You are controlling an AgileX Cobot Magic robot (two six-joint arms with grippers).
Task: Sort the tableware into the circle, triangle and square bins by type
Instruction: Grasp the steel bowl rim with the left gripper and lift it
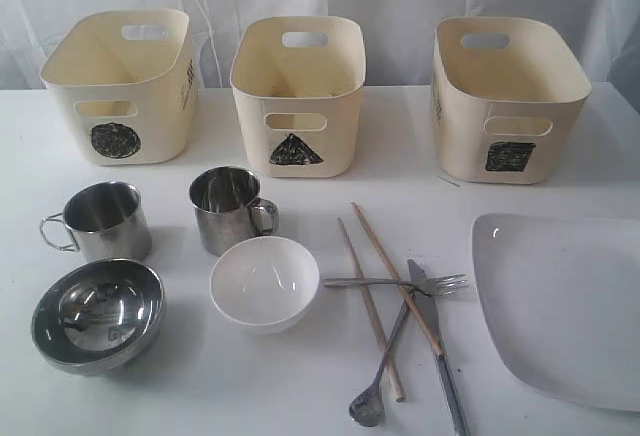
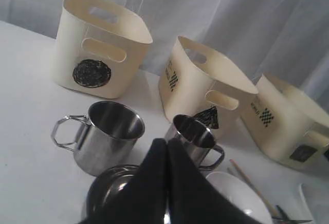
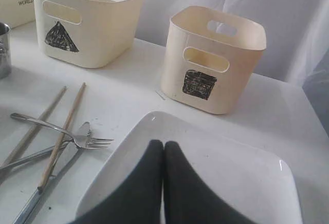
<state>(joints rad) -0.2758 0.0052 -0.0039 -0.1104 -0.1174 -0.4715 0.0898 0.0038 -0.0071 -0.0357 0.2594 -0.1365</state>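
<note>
White table, L hand, R hand closed, wrist views only

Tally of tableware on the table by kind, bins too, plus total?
Mugs: 2
Bowls: 2
Chopsticks: 2
Fork: 1
Knife: 1
Spoon: 1
Plate: 1
Bins: 3
Total: 13

Shiny steel, glossy white ware, bare wood.
You've got polished steel mugs, a mirror-bright steel bowl, a glossy white bowl and plate, matt wooden chopsticks, smooth metal cutlery, matt cream plastic bins, and a matt white desk.
</note>
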